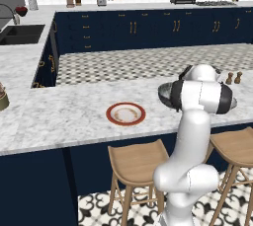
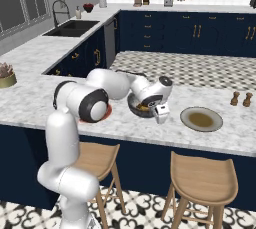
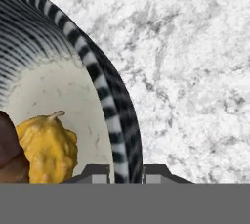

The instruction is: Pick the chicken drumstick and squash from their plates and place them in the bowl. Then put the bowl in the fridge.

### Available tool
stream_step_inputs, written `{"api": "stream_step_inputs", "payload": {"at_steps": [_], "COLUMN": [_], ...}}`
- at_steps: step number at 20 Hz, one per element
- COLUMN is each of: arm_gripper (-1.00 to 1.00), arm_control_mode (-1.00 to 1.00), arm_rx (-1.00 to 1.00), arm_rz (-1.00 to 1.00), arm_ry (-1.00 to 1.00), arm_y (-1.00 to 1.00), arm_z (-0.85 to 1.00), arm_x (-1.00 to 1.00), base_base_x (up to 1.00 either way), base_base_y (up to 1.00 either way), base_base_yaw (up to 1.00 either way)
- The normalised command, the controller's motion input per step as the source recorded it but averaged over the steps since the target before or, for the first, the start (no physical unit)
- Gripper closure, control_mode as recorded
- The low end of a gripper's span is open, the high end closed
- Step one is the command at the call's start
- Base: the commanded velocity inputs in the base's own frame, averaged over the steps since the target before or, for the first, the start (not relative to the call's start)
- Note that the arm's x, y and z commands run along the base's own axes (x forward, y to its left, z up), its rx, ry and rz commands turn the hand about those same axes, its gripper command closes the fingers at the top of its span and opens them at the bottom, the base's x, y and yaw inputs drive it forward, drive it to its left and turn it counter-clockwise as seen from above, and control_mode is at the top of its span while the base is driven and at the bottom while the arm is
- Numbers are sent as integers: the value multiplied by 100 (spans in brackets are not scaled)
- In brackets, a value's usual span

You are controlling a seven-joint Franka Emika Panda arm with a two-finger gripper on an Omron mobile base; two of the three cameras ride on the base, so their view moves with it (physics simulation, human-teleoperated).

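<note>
Marble counter (image 3: pixel 195 71) under claw (image 3: pixel 126 173), jaws pinched narrow on bowl (image 3: pixel 110 105) rim, wall between the tips. Squash (image 3: pixel 49 149) and drumstick (image 3: pixel 10 154) sit inside, left of claw; fridge out of sight.

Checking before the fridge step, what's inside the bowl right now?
Inside the bowl lies the yellow squash, with the brown chicken drumstick beside it at the picture's edge. Its bone end is cut off.

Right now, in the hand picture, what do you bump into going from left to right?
Brown drumstick → yellow squash → striped rim of the bowl, with the tool shut on it → bare marble counter.
</note>
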Motion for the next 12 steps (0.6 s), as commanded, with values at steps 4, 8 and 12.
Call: {"api": "stream_step_inputs", "payload": {"at_steps": [4, 8, 12], "arm_gripper": [100, 100, 100], "arm_control_mode": [-100, -100, -100], "arm_rx": [10, 13, 1], "arm_rz": [-29, -32, -21], "arm_ry": [0, 1, 0], "arm_y": [0, 2, 42], "arm_z": [87, 92, 90], "arm_x": [-16, -37, -38], "base_base_x": [0, 0, 0], "base_base_y": [0, 0, 0], "base_base_yaw": [0, 0, 0]}}
